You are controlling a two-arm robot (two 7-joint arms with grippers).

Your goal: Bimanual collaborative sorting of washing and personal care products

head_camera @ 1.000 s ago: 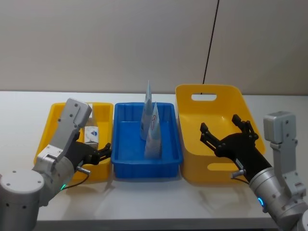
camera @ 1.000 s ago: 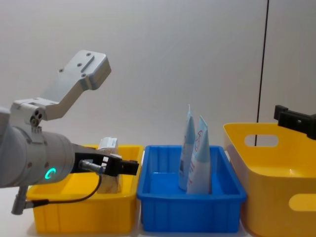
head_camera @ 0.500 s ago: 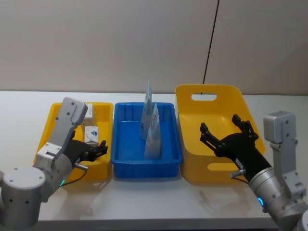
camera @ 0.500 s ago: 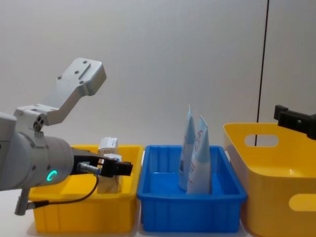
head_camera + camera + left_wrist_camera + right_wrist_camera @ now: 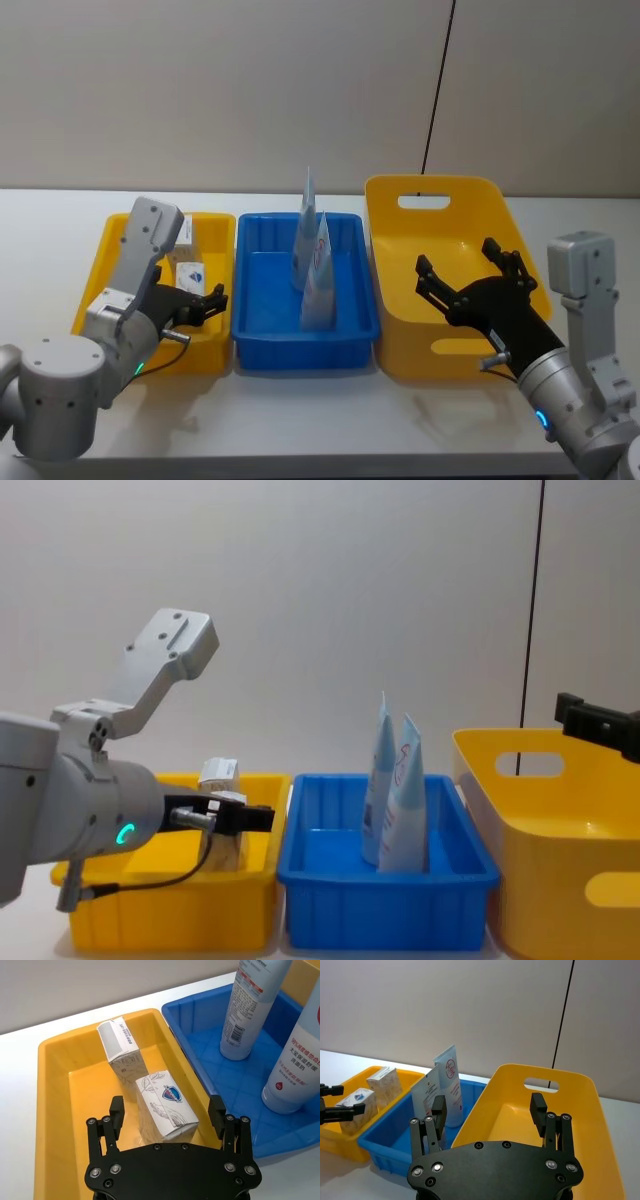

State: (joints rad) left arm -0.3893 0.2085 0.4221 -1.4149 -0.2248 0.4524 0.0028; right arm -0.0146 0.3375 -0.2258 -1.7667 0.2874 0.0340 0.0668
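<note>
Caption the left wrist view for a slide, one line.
Left gripper, jaws open, poised at the patterned carton in the small yellow bin; two tubes stand in the blue bin.

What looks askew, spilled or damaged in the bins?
Nothing stands out: the patterned carton and beige carton stand in the yellow tray, both squeeze tubes cap-down in the blue bin. Left gripper, jaws open, is at the patterned carton; right gripper near the large yellow bin.
</note>
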